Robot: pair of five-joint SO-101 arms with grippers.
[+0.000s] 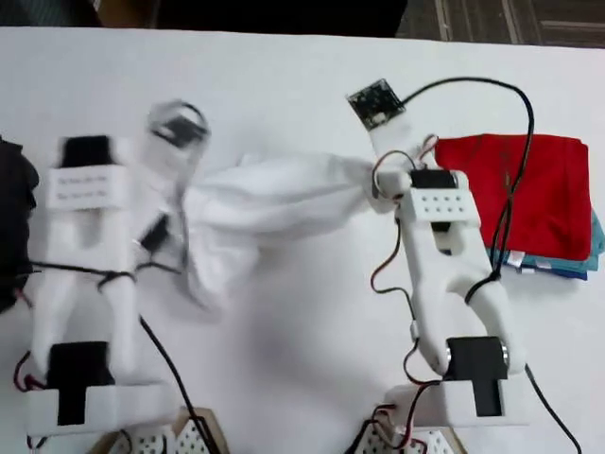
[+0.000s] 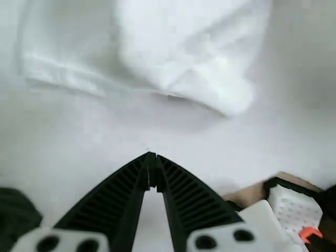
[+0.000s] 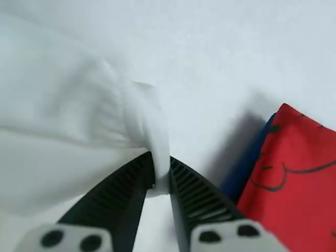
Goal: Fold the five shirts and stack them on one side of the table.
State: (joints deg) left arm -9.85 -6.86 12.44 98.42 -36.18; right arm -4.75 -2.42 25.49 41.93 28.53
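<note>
A white shirt (image 1: pixel 274 203) lies crumpled across the middle of the table. My right gripper (image 3: pixel 160 176) is shut on a bunched edge of this white shirt (image 3: pixel 79 136), at the shirt's right end (image 1: pixel 364 175) in the high view. My left gripper (image 2: pixel 151 160) is shut with nothing between its fingers, hovering over bare table a little short of the white shirt (image 2: pixel 184 52). The left arm (image 1: pixel 85 184) stands at the shirt's left end. At the table's right side a folded red shirt (image 1: pixel 525 189) tops a stack with blue shirts (image 1: pixel 567 265) under it.
A dark garment (image 1: pixel 11 227) lies at the table's left edge, also seen as a dark shape (image 2: pixel 16 215) in the left wrist view. Cables run along both arms. The arm bases (image 1: pixel 463 397) stand at the near edge. The white table (image 1: pixel 302 359) is bare between the arm bases.
</note>
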